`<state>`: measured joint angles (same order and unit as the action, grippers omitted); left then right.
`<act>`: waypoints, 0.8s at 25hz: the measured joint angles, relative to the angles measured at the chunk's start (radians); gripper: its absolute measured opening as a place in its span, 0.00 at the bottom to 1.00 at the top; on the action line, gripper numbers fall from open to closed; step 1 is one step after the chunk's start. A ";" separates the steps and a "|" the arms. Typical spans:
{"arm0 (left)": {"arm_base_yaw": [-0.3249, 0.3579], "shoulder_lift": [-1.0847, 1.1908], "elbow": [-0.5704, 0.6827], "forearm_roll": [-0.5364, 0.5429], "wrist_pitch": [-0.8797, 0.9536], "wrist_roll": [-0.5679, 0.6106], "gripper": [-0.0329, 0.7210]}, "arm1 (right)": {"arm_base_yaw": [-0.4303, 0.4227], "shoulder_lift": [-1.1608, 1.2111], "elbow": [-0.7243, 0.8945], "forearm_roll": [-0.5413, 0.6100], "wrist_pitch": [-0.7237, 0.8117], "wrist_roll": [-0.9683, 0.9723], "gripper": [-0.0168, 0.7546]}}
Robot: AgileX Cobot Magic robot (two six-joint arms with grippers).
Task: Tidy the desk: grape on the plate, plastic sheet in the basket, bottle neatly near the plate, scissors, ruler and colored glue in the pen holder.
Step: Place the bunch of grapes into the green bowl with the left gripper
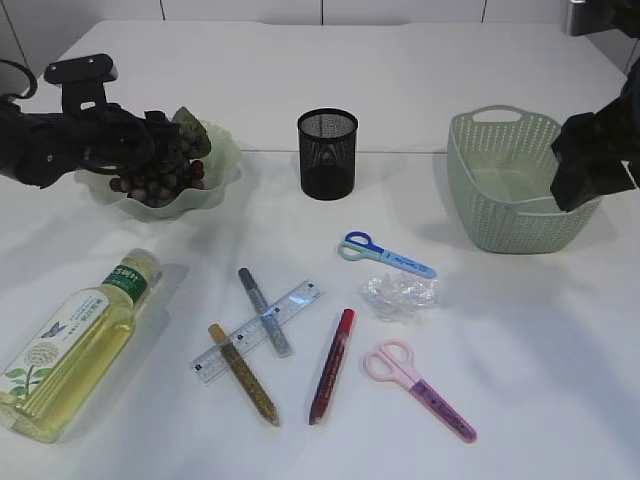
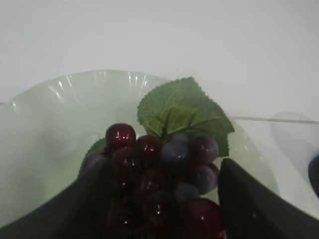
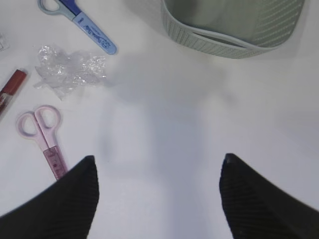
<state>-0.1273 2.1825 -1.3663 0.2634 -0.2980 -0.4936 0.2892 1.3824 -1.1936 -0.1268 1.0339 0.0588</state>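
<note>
The far desk [image 1: 400,70] behind the pen holder [image 1: 327,153] is open for passage, as is the near right corner. Glue sticks, ruler [image 1: 256,332], two scissors and plastic sheet [image 1: 399,295] crowd the near centre; the bottle [image 1: 75,345] blocks the near left.

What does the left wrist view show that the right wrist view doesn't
Only the left wrist view shows the grape bunch with its green leaf, sitting between the left gripper fingers over the pale green plate. Only the right wrist view shows the blue scissors, the pink scissors, the crumpled plastic sheet, the end of a red glue pen, the basket and the open, empty right gripper. Both share just the white table; no object appears in both.
</note>
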 joint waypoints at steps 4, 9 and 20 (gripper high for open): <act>0.000 -0.042 0.000 0.000 0.103 0.000 0.70 | 0.000 0.000 0.000 -0.004 0.000 0.000 0.78; 0.000 -0.123 0.000 0.063 0.253 0.001 0.70 | 0.000 0.000 0.000 -0.004 0.000 0.000 0.78; 0.000 -0.323 0.000 0.072 0.701 0.005 0.70 | 0.000 0.017 0.000 -0.004 0.000 0.000 0.78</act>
<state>-0.1273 1.8591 -1.3663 0.3352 0.4032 -0.4887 0.2892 1.3996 -1.1936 -0.1307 1.0339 0.0588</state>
